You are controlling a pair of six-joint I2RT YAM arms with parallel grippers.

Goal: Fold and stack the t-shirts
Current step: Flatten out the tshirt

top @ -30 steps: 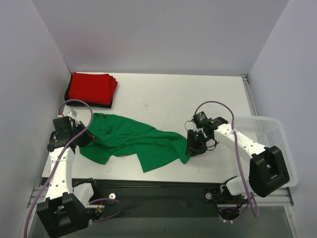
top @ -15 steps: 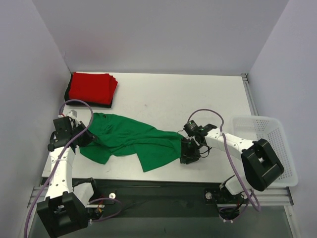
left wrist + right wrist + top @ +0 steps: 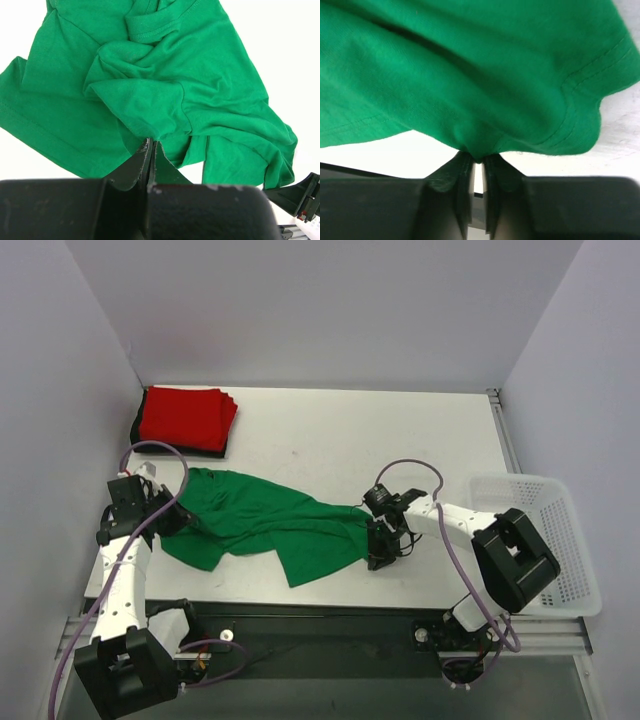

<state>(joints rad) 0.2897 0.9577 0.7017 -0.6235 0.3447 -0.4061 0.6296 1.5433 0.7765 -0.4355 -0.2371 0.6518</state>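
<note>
A bright green t-shirt (image 3: 265, 522) lies crumpled across the near half of the white table. My left gripper (image 3: 172, 517) is shut on its left side; in the left wrist view the fabric (image 3: 165, 95) bunches at the closed fingertips (image 3: 151, 142). My right gripper (image 3: 378, 540) is shut on the shirt's right hem; the right wrist view shows green cloth (image 3: 470, 75) pinched between the fingers (image 3: 477, 159). A folded red t-shirt (image 3: 186, 417) lies on a folded black one (image 3: 140, 430) at the back left corner.
A white mesh basket (image 3: 565, 530) stands at the table's right edge. The table's front edge runs just below the shirt, with a dark rail (image 3: 320, 615) beneath. Grey walls close the back and both sides.
My right gripper has moved left onto the shirt's right hem and closed on it. The left arm has not moved.
</note>
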